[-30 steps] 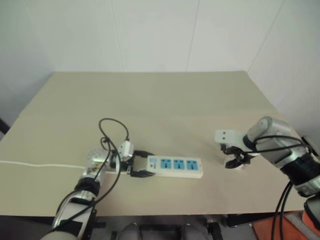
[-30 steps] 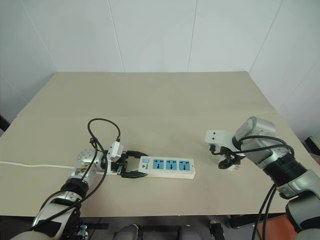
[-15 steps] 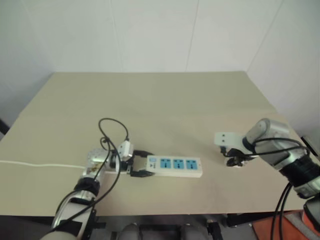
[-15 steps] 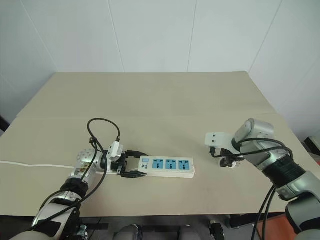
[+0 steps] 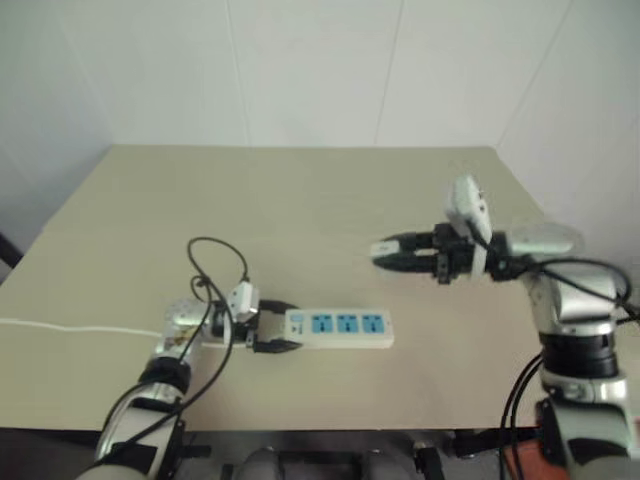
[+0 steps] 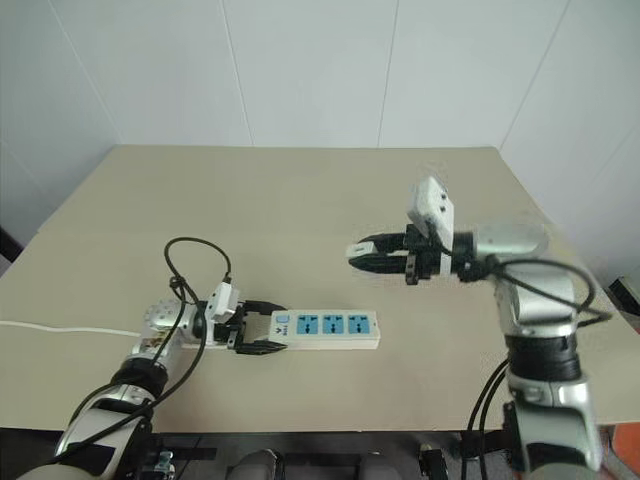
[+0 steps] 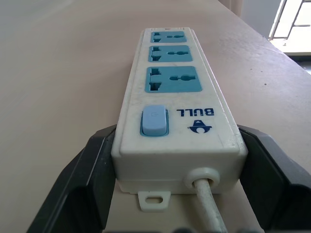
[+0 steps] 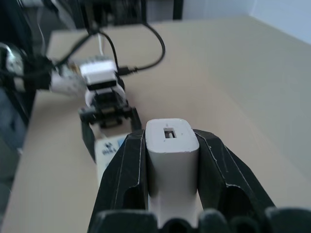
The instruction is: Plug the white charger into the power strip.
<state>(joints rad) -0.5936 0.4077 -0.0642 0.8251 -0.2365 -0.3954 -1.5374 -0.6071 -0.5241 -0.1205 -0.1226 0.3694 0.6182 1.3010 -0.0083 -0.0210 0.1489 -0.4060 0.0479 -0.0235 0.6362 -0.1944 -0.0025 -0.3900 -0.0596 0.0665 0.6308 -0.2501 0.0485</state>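
Now my right gripper (image 6: 358, 250) has its jaws clenched on the white charger (image 8: 170, 155), held in the air above the desk (image 6: 320, 190). My left gripper (image 6: 262, 335) grips the switch end of the power strip (image 6: 325, 329). I can't see the prongs; if they're misaligned when lowered, they'll jam against an outlet face.

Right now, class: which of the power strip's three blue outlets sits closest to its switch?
The blue outlet at the cord end of the power strip, right next to the switch; the other two lie farther along.
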